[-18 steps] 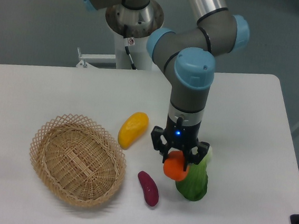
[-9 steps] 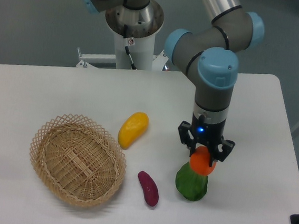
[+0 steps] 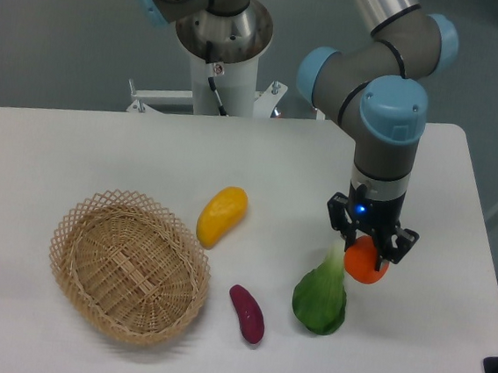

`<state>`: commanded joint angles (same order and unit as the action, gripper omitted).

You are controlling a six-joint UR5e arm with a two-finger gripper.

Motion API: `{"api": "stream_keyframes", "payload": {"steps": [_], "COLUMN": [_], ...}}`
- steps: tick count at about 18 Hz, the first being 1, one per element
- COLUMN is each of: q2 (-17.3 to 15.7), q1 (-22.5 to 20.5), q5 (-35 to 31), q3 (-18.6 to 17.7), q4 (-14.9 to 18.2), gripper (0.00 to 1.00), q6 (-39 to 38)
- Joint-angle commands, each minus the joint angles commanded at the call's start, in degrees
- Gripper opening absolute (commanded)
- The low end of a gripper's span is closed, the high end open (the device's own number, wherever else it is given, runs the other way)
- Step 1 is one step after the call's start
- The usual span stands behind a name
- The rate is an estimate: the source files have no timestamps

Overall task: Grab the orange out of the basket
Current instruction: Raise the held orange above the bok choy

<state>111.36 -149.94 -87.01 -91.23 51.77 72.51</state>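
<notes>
The orange is a small round bright-orange fruit held above the table at the right, with my gripper shut on it. Its top is hidden between the black fingers. The basket, a round tan wicker one with an open-weave rim, sits at the left front of the table with nothing in it. It is far to the left of the gripper.
A green vegetable lies just left of and below the held orange. A purple eggplant-like piece lies beside the basket, and a yellow-orange mango-shaped fruit lies behind it. The table's right edge is near the gripper.
My gripper has carried the orange to the right, from the left side of the green vegetable to its right side. The other items have not moved.
</notes>
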Motion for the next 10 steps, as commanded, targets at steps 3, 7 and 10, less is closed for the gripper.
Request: {"api": "stream_keyframes", "payload": {"steps": [3,7,10], "q2": [0.00,0.00,0.00], "q1": [-0.18,-0.18,-0.18], "q5": [-0.17,-0.70,-1.58], "q3": [-0.09,-0.18,-0.88], "q4": [0.00,0.09,-0.09], "gripper": [0.45,0.45,0.44], "q6": [0.87,1.93,1.85]}}
